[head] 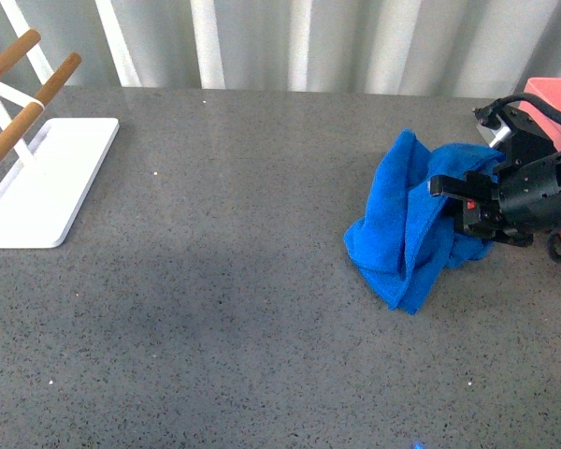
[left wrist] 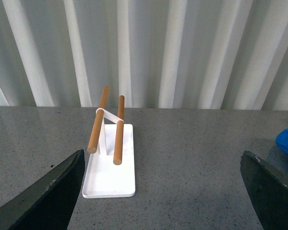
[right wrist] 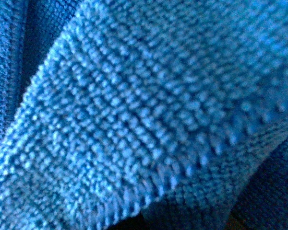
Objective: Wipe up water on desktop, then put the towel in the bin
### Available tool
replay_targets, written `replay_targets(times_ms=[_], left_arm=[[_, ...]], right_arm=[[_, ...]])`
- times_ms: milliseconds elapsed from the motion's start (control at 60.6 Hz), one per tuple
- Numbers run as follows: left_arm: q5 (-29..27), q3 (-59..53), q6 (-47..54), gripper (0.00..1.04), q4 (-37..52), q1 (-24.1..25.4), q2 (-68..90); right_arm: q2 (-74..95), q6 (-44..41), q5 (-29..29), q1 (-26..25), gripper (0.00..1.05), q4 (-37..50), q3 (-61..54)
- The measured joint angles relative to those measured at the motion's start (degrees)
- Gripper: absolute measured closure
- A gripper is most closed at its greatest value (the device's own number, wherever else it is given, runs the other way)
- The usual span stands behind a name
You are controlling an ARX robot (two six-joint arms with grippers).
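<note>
Betting on a slip: right claw point(head: 467, 201) pinches one fold of the fuzzy bright blue towel point(head: 402, 234), bunched at 3 o'clock on the speckled grey bench point(head: 215, 281); might drop short of the salmon-pink bin point(head: 550, 94).

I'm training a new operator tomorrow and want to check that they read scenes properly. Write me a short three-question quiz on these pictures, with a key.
1. True or false: the towel sits bunched on the desktop, outside the bin.
2. Fill in: the fingers of the left tool stand ____.
3. Which one is closed on the towel? A) left tool B) right tool C) neither

Key: 1 true; 2 open (wide apart, nothing between them); 3 B.
</note>
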Motion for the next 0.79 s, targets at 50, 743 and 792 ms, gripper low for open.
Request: replay_targets(times_ms=[50,743,792], left_arm=[[0.0,0.0,0.0,0.07,0.0,0.0,0.0],[0.0,0.0,0.0,0.07,0.0,0.0,0.0],[0.0,0.0,0.0,0.07,0.0,0.0,0.0]], right_arm=[[0.3,0.0,0.3,-0.4,1.00,0.6,-0.1],[17.0,-4.2,5.5,2.3,1.00,-8.3,30.2],[18.5,-4.3,5.2,3.3,1.00,-9.5,33.2]])
